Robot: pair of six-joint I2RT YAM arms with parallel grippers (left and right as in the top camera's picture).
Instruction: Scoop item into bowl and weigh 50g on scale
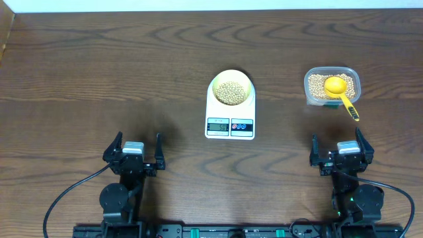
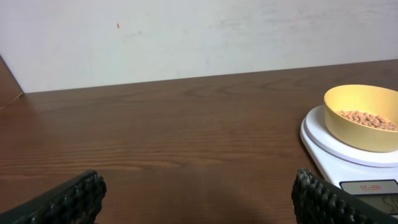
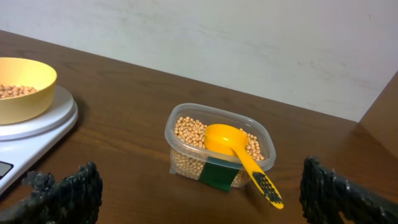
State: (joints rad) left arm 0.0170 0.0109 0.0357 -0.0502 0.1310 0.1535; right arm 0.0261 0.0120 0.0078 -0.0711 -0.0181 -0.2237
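The pale yellow bowl (image 1: 230, 87) stands on the white scale (image 1: 230, 114) at the table's middle and holds tan beans (image 1: 230, 92). The bowl (image 2: 364, 117) and scale (image 2: 339, 146) show at the right of the left wrist view, and the bowl (image 3: 23, 87) at the left of the right wrist view. A clear tub (image 1: 332, 86) of beans stands at the right with a yellow scoop (image 1: 342, 91) resting in it, handle over the rim. My left gripper (image 1: 134, 154) and right gripper (image 1: 342, 151) are open and empty near the front edge.
The tub (image 3: 219, 144) has a green label on its front and the scoop (image 3: 239, 151) handle juts toward my right gripper. A pale wall runs behind the table's far edge. Cables trail from both wrists at the front.
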